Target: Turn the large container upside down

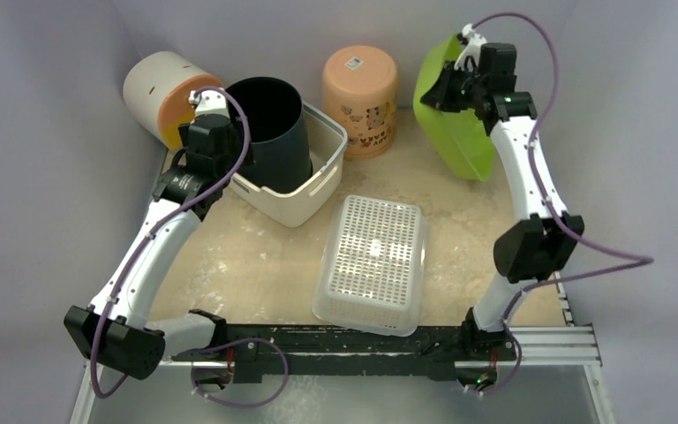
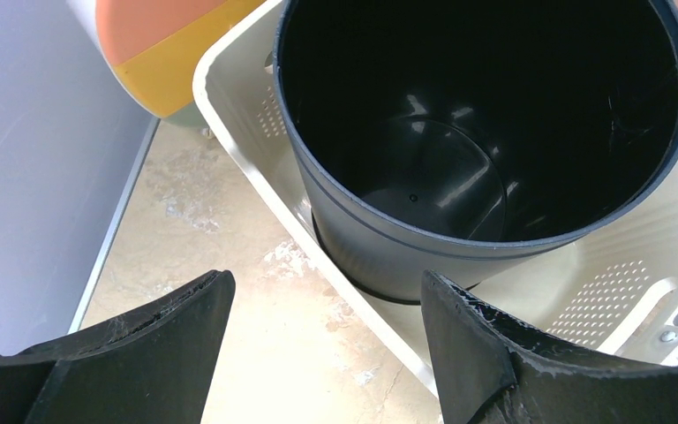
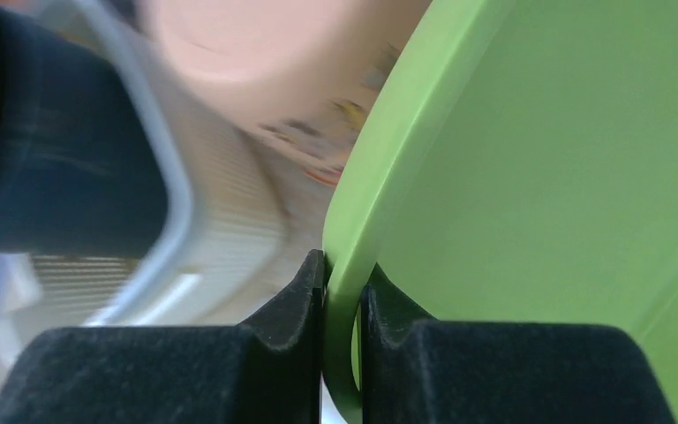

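The large lime-green container (image 1: 455,124) is at the back right, lifted and tipped on its side with its opening toward the right wall. My right gripper (image 1: 448,88) is shut on its rim; in the right wrist view the two pads clamp the green rim (image 3: 346,265) and the green wall (image 3: 538,177) fills the right side. My left gripper (image 1: 214,104) is open and empty at the back left, just before a dark bucket (image 1: 269,132). In the left wrist view its fingers (image 2: 177,344) stand wide apart over the table by the bucket (image 2: 485,132).
The dark bucket stands in a cream bin (image 1: 305,190). A white-and-orange cylinder (image 1: 161,93) lies at the back left. A peach cup (image 1: 360,88) stands upside down at the back centre. A white perforated basket (image 1: 372,261) lies upside down at the front centre.
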`<state>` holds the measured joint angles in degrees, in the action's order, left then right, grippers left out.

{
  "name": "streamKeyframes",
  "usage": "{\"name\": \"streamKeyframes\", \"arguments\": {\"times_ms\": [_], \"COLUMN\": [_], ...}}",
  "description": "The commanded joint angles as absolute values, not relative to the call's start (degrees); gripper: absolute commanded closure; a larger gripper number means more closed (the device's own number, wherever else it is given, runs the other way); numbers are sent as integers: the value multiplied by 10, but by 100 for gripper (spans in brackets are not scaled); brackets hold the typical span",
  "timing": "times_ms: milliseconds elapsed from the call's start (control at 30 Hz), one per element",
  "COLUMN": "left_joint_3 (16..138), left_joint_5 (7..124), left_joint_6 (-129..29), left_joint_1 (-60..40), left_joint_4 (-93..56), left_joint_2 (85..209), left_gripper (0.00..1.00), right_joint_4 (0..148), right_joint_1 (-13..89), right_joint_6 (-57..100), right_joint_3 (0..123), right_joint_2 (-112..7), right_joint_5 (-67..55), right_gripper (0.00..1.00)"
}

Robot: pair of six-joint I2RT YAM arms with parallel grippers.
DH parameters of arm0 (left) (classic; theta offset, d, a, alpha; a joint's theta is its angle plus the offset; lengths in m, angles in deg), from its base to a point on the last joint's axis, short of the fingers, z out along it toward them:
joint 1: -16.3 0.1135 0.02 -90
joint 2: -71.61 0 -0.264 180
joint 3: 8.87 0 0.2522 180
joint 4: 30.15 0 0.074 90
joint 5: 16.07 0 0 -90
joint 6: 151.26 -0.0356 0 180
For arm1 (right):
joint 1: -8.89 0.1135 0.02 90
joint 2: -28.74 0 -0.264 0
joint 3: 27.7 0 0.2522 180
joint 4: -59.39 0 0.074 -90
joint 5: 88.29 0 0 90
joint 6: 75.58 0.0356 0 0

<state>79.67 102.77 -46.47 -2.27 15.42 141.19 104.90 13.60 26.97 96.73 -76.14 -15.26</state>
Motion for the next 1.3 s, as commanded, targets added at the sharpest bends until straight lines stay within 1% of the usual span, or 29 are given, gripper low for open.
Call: {"name": "streamKeyframes", "arguments": {"times_ms": [0,133,200,333,433,567,633,733,800,833,933,1133,1267], "left_joint_3": [816,813,813,813,814,817,819,823,825,828,829,816,810], "left_joint_5": [1035,1034,1033,1038,1040,1039,1039,1039,1040,1041,1046,1053,1052], "left_joint_6": [-472,-470,-471,-475,-476,-476,-476,-478,-480,-481,-482,-478,-476], "left_joint_1": [-26,-25,-25,-25,-26,-26,-26,-26,-25,-26,-26,-26,-26], "left_joint_4": [137,137,139,143,143,140,139,140,143,145,147,146,142], "left_joint_2": [1390,1384,1380,1377,1377,1380,1381,1384,1386,1386,1387,1379,1380], "left_gripper": [22,22,22,22,22,22,22,22,22,22,22,22,22], "right_joint_4": [893,758,654,388,257,98,25,-145,-251,-277,-254,-80,5], "right_joint_1": [138,122,96,66,61,55,51,43,38,35,30,-3,-53], "right_joint_6": [381,483,582,772,863,970,1017,1110,1169,1188,1181,1054,1000], "right_joint_3": [953,834,735,607,566,524,497,462,467,473,473,399,350], "right_joint_2": [-667,-599,-567,-559,-569,-579,-586,-612,-644,-657,-667,-620,-586], "right_joint_5": [-265,-300,-351,-448,-478,-486,-477,-457,-443,-440,-443,-489,-511], "right_gripper": [100,100,100,100,100,100,100,100,100,100,100,100,91]}}
